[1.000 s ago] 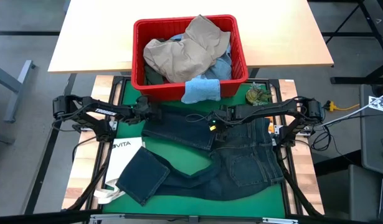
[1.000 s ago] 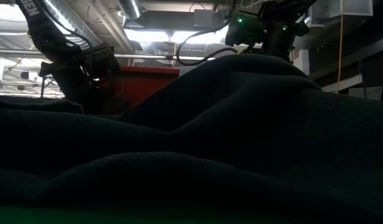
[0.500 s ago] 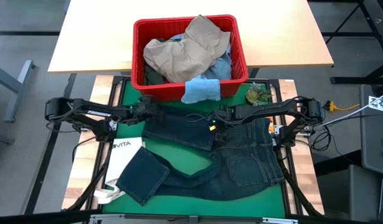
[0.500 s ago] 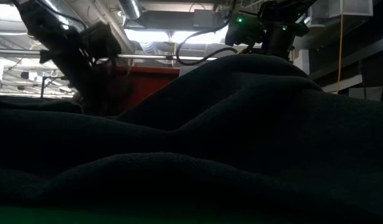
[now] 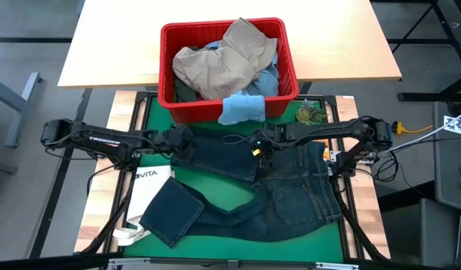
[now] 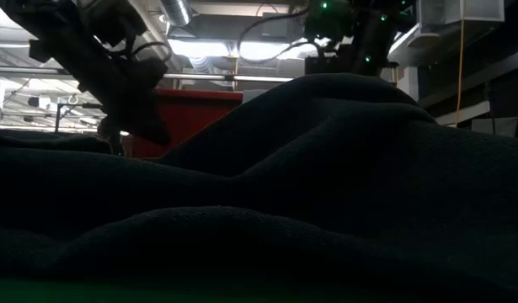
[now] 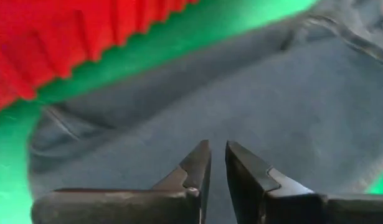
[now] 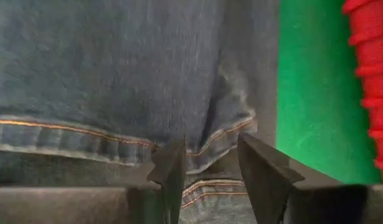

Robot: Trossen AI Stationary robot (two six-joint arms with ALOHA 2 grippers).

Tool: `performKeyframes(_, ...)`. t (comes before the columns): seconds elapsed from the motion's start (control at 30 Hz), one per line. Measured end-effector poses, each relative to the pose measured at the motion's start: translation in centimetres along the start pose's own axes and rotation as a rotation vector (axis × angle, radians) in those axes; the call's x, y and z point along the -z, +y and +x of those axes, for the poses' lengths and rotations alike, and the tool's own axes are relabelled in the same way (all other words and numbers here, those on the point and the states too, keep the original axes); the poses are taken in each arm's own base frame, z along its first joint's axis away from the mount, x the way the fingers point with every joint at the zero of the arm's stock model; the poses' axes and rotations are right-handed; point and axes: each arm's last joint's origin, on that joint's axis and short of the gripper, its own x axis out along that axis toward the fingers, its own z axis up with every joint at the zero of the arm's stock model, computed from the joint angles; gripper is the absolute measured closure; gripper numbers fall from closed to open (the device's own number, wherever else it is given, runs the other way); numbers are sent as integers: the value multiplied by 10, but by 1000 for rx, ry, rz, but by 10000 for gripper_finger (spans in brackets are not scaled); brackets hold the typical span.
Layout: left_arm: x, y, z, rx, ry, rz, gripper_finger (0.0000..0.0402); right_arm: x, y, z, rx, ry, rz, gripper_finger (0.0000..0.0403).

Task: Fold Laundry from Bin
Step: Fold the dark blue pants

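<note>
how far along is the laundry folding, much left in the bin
Early. One pair of dark navy jeans is out of the bin and spread unfolded on the green mat. The left gripper and right gripper hover low over its top edge, neither visibly gripping. Tan trousers and a light blue cloth wait in the bin.

The dark navy jeans (image 5: 267, 187) cover most of the green mat (image 5: 237, 251) on the tabletop; bare mat shows along the near edge, between the legs and in a thin strip before the bin (image 5: 229, 67). The bin's red wall blocks the far side. The white tote bag (image 5: 144, 196) occupies the left front. Both arms span the middle, crowding passage there.
</note>
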Motion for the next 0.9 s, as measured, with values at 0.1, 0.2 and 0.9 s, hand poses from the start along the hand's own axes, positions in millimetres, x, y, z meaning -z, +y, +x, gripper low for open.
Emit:
performKeyframes(0.1, 7, -6, -2, 49, 54, 31, 366, -3, 0, -7, -8, -16, 0, 257)
performKeyframes(0.2, 14, -11, -5, 85, 111, 59, 374, -5, 8, -9, -24, -34, -26, 258)
performKeyframes(0.9, 50, -14, -20, -8, 286, 164, 397, -8, 102, 43, 15, -48, -331, 258)
